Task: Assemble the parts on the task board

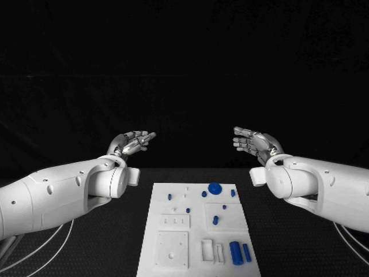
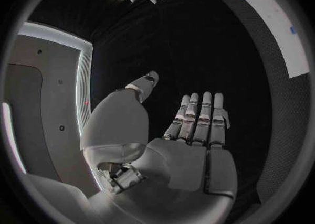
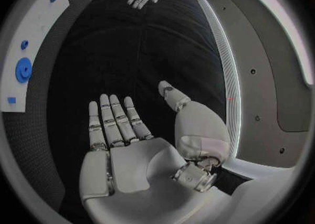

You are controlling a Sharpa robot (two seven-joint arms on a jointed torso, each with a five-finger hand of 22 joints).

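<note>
The white task board (image 1: 172, 254) lies in the middle of the table, lengthwise away from me. Small blue parts sit on it: a round disc (image 1: 214, 187) at the far end, small pegs (image 1: 215, 220) in the middle, and two long cylinders (image 1: 236, 253) at the near right. My left hand (image 1: 131, 142) is raised above the table beyond the board's far left corner, open and holding nothing. My right hand (image 1: 253, 141) is raised beyond the far right corner, also open, palm facing the left hand. The left wrist view shows the left hand (image 2: 197, 129) flat with fingers straight; the right wrist view shows the right hand (image 3: 118, 129) the same. The board's far end (image 2: 275, 19) and the blue disc (image 3: 23, 70) appear there too.
White cables (image 1: 35, 248) run along the table under my left arm and others (image 1: 359, 248) under my right arm. The black table (image 1: 109, 242) extends on both sides of the board.
</note>
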